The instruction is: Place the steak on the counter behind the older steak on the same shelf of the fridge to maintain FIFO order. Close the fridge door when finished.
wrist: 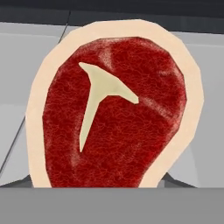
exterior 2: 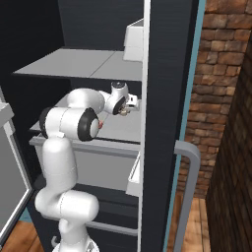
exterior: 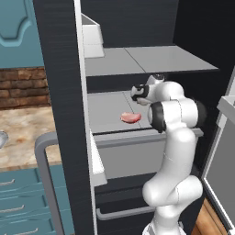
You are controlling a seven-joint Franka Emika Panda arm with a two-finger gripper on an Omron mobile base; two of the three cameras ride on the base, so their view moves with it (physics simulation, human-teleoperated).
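Observation:
The steak (wrist: 114,118), deep red with a pale T-shaped bone and a cream fat rim, looms close in the hand view and hides the fingertips. My gripper (exterior: 134,93) (exterior 2: 127,109) is inside the open fridge (exterior: 64,92), low over the light-grey shelf (exterior: 103,112), shut on the steak, of which a tan bit (exterior 2: 123,112) shows at the fingers. The older steak (exterior: 131,117), flat and salmon-pink, lies near the shelf's front edge, just below and in front of the hand. The counter (exterior: 23,133) lies left of the fridge.
A grey pull-out drawer (exterior: 133,158) sits under the shelf's front edge. A second shelf (exterior: 151,59) hangs above the hand. The left door (exterior: 59,151) with its grey handle stands open beside the arm, and the right door (exterior: 222,160) is open too.

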